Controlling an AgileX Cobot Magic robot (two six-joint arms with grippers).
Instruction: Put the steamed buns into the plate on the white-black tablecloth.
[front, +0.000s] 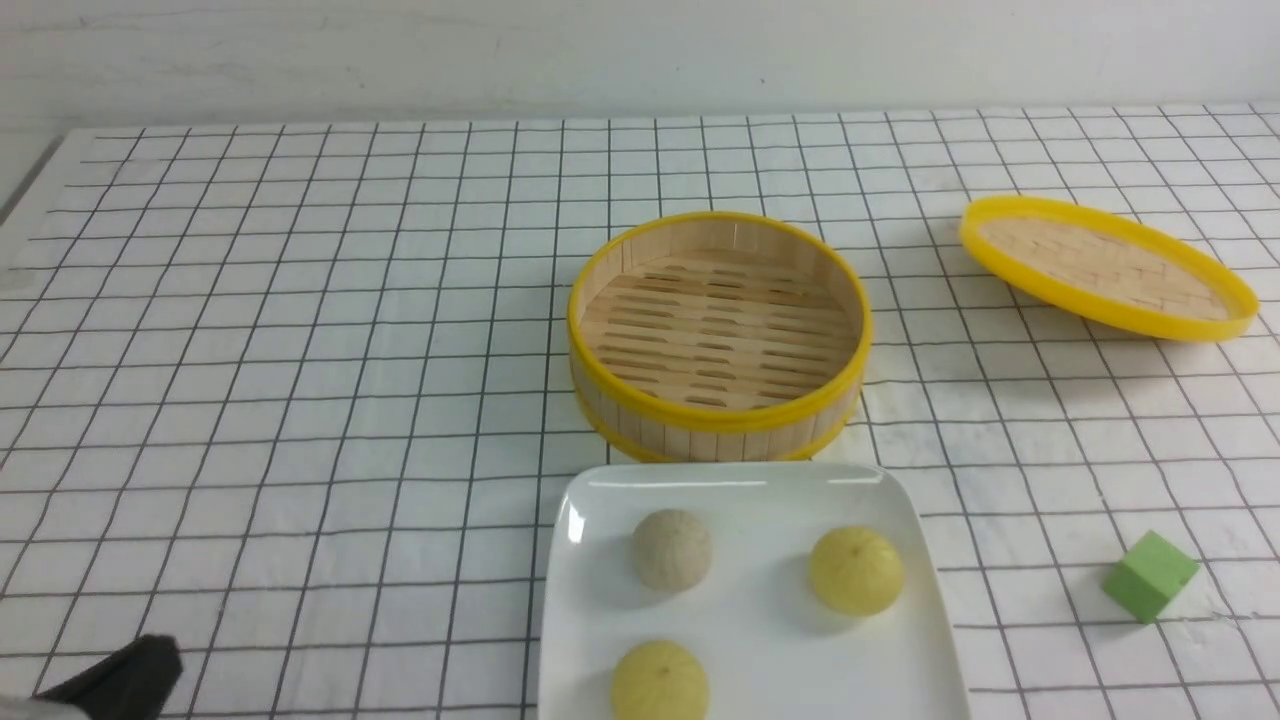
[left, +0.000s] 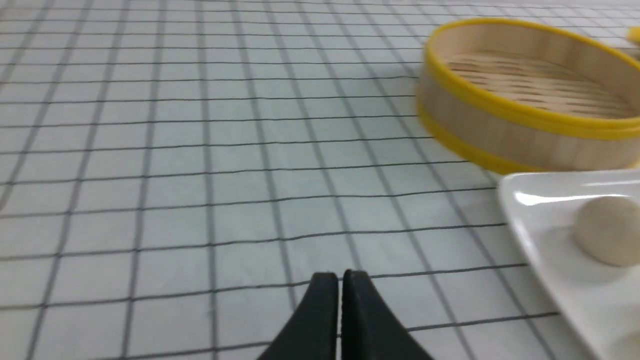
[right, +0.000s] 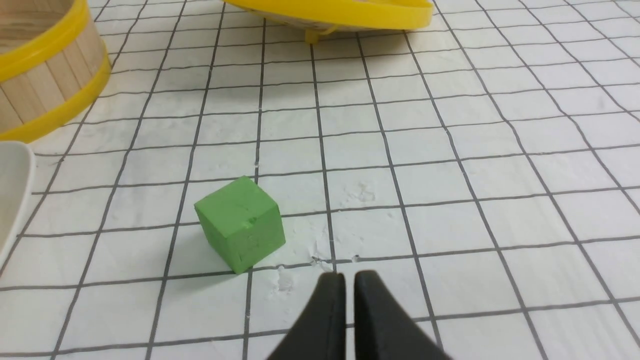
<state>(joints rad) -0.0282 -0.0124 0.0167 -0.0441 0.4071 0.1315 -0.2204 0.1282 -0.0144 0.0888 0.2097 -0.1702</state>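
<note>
Three steamed buns lie in the white square plate (front: 590, 600) on the white-black tablecloth (front: 300, 350): an off-white one (front: 672, 549), a pale yellow one (front: 856, 570) and a second pale yellow one (front: 660, 682) at the front. My left gripper (left: 341, 277) is shut and empty, low over the cloth left of the plate (left: 545, 260); it shows in the front view (front: 120, 680) at the bottom left. The off-white bun (left: 607, 230) shows in the left wrist view. My right gripper (right: 349, 277) is shut and empty above the cloth, out of the front view.
The empty yellow-rimmed bamboo steamer (front: 718, 335) stands just behind the plate. Its lid (front: 1105, 265) lies tilted at the back right. A green cube (front: 1150, 575) sits right of the plate, near my right gripper (right: 240, 223).
</note>
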